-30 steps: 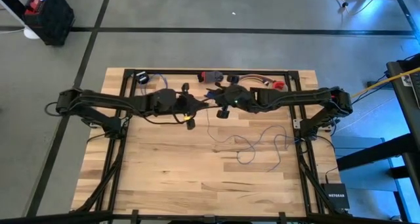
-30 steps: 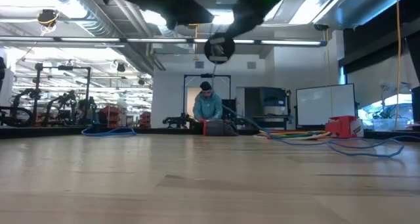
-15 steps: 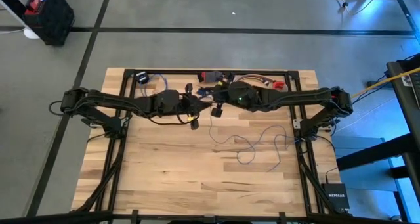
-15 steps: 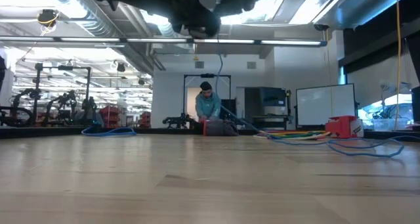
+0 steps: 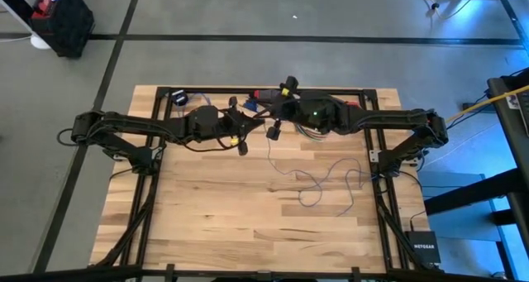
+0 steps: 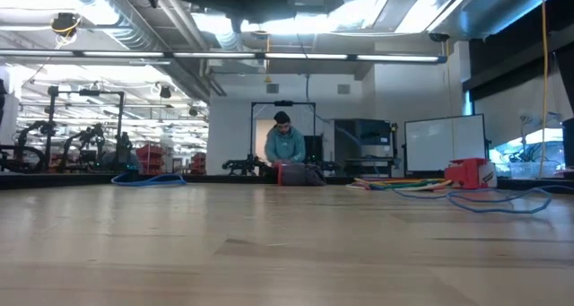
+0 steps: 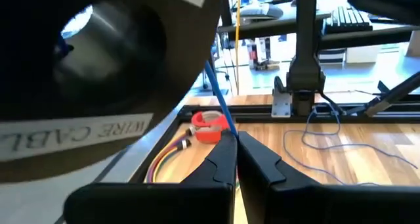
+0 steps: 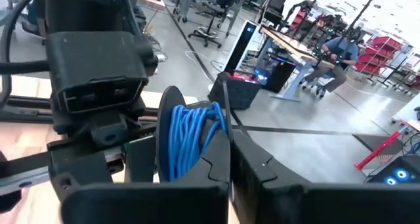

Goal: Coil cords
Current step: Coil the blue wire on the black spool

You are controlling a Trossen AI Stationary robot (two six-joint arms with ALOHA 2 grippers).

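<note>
Wooden planks make up the surface (image 5: 207,199) we see from above, where the thin wire (image 5: 318,181) squiggles loose right of centre while the left claw (image 5: 240,139) and right claw (image 5: 274,126) meet near the far edge. Level with the surface, we see a seated person (image 6: 285,144) far behind. Past the left wrist, we see closed fingers (image 7: 223,159) and a red clamp (image 7: 210,125). Past the right wrist, closed fingers (image 8: 216,159) pinch the rim of the spool holding a blue coil (image 8: 191,135).

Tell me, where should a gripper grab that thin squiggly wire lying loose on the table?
Probably from straight above, at an open stretch of the wire, clear of the crossings. It lies flat on the table, so fingers can straddle a single strand there.
</note>
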